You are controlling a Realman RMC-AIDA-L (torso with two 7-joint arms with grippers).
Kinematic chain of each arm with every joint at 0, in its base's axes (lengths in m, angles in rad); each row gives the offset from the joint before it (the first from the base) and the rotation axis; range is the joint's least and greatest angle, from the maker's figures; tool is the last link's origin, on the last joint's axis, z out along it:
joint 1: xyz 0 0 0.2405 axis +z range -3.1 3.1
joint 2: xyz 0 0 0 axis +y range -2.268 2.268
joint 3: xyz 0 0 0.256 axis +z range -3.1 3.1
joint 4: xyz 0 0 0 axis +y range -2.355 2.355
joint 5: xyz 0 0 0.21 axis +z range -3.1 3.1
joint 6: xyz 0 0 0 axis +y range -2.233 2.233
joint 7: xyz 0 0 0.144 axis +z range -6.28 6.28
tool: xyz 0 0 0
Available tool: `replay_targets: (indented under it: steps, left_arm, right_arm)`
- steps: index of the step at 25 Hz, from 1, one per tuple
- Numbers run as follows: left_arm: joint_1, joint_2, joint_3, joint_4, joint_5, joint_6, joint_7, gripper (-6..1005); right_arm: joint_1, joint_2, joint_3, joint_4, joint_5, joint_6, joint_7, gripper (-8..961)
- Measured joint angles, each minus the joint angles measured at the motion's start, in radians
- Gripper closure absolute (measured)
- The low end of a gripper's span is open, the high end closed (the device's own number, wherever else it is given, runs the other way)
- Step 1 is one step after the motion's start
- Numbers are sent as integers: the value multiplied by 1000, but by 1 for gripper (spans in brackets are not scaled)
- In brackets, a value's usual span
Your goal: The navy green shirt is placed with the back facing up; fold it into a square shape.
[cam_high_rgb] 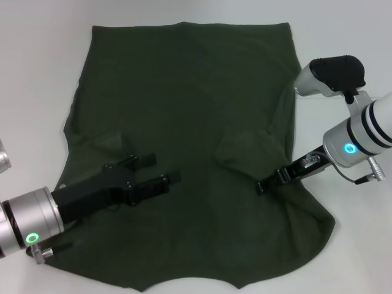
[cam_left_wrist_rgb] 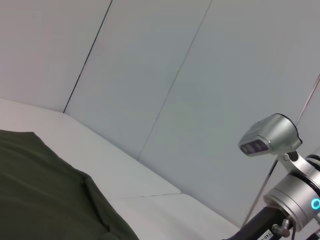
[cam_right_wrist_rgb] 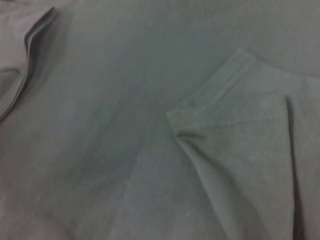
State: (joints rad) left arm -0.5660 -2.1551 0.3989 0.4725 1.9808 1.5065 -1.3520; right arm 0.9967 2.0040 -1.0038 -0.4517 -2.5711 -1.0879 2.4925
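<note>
**Shirt Spread Flat, Both My Grippers Over the Near Half**

The white table carries the navy green shirt, which lies spread plain side up across most of my working area. Its straight hem runs along the far edge; the neckline curve sits at the near edge, closest to my body. Bare table remains as a wide band on my left, a narrower band along the far side, and an open area on my right beyond the shirt's side edge. Behind the table, the left wrist view shows a pale panelled wall with thin dark seams.

The right sleeve is folded inward onto the body of the shirt; the right wrist view shows its stitched cuff lying flat on the fabric, with a crease running from its corner. The left side edge of the shirt is slightly rumpled.

My left gripper reaches in from the near left and sits low over the left half of the shirt, fingers apart with nothing between them. My right gripper comes in from the right, its tip at the fabric just near of the folded sleeve; I cannot tell how its fingers stand.
</note>
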Motion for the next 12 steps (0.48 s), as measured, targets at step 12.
replay_targets:
  steps: [12]
  left_arm:
    - [-2,0,0,-3,-11,0,0,92]
  right_arm:
    - [-19,-8,6,-13,2,6,-9,99]
